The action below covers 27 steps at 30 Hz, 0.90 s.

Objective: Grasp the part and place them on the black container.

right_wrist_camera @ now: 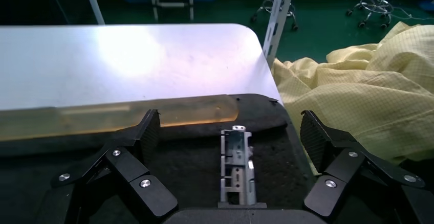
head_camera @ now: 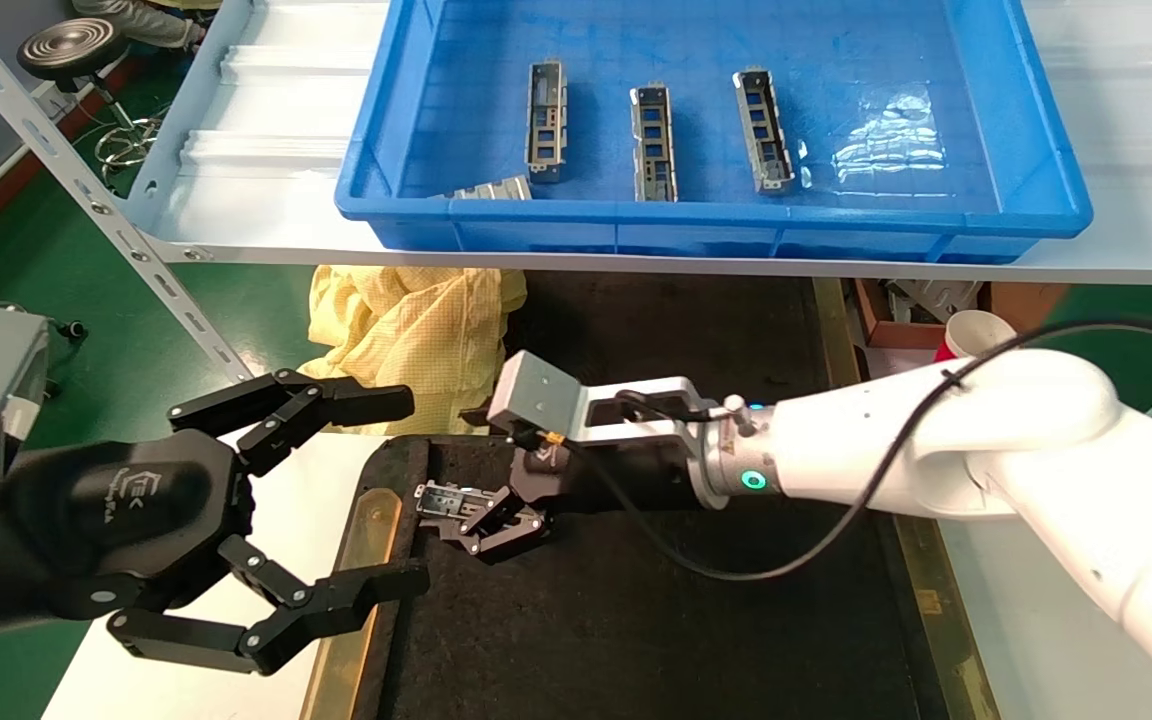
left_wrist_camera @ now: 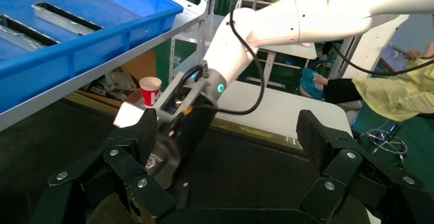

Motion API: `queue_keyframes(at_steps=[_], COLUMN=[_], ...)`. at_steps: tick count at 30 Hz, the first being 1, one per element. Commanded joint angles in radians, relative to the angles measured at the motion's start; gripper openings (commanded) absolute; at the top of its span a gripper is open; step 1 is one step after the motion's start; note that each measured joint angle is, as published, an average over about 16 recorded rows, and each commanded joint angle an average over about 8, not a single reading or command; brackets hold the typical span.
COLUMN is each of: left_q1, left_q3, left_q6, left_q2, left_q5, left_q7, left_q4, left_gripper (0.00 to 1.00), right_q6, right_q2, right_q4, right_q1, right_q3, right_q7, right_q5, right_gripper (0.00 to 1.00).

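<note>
From the head view, the right gripper (head_camera: 481,520) sits low over the far left corner of the black container (head_camera: 636,620), with the part (head_camera: 439,499) lying on the tray between its spread fingers, while the left gripper (head_camera: 336,500) hangs wide open just off the tray's left edge. The left wrist view shows the left gripper (left_wrist_camera: 228,137) with fingers apart, facing the right arm. The right wrist view shows the part (right_wrist_camera: 237,165) flat on the black container (right_wrist_camera: 194,162), untouched between the right gripper's (right_wrist_camera: 230,137) parted fingers.

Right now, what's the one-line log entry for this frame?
right gripper: open, straddling part | part: on black container | left gripper: open, idle beside tray
</note>
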State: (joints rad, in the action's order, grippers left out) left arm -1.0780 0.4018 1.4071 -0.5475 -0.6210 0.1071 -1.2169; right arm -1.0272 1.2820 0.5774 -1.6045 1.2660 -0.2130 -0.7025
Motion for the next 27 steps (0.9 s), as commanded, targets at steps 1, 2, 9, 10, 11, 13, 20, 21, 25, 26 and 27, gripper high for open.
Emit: queue_keyframes(at_steps=[1, 2, 9, 10, 11, 13, 20, 21, 25, 26, 27], left_q1=[0.000, 0.000, 0.000, 0.000, 0.000, 0.000, 0.000, 0.000, 0.000, 0.000, 0.000], left_q3=[0.000, 0.000, 0.000, 0.000, 0.000, 0.000, 0.000, 0.000, 0.000, 0.000, 0.000], left_q6=[0.000, 0.000, 0.000, 0.000, 0.000, 0.000, 0.000, 0.000, 0.000, 0.000, 0.000], left_q2=[0.000, 0.000, 0.000, 0.000, 0.000, 0.000, 0.000, 0.000, 0.000, 0.000, 0.000], left_q5=[0.000, 0.000, 0.000, 0.000, 0.000, 0.000, 0.000, 0.000, 0.000, 0.000, 0.000], left_q7=[0.000, 0.000, 0.000, 0.000, 0.000, 0.000, 0.000, 0.000, 0.000, 0.000, 0.000], left_q4=[0.000, 0.000, 0.000, 0.000, 0.000, 0.000, 0.000, 0.000, 0.000, 0.000, 0.000], left_gripper=[1.00, 1.00, 1.00, 1.00, 1.00, 1.00, 1.00, 1.00, 1.00, 1.00, 1.00], right_q6=[-0.014, -0.023, -0.082, -0.091, -0.099, -0.116, -0.176, -0.184, -0.218, -0.227, -0.235], right_q2=[-0.020, -0.032, -0.117, -0.129, -0.142, -0.166, -0.252, -0.264, -0.312, -0.325, -0.337], right_q4=[0.020, 0.033, 0.123, 0.136, 0.149, 0.175, 0.265, 0.277, 0.329, 0.342, 0.355], right_q1=[0.015, 0.025, 0.092, 0.102, 0.112, 0.131, 0.199, 0.208, 0.247, 0.257, 0.266], right_q3=[-0.029, -0.047, -0.172, -0.190, -0.209, -0.244, -0.370, -0.388, -0.460, -0.478, -0.495], right_q7=[0.012, 0.019, 0.070, 0.077, 0.085, 0.099, 0.150, 0.157, 0.187, 0.194, 0.201], right_q5=[0.000, -0.001, -0.004, -0.005, -0.005, -0.007, -0.010, -0.011, -0.013, -0.013, -0.014], right_gripper=[1.00, 1.00, 1.00, 1.00, 1.00, 1.00, 1.00, 1.00, 1.00, 1.00, 1.00])
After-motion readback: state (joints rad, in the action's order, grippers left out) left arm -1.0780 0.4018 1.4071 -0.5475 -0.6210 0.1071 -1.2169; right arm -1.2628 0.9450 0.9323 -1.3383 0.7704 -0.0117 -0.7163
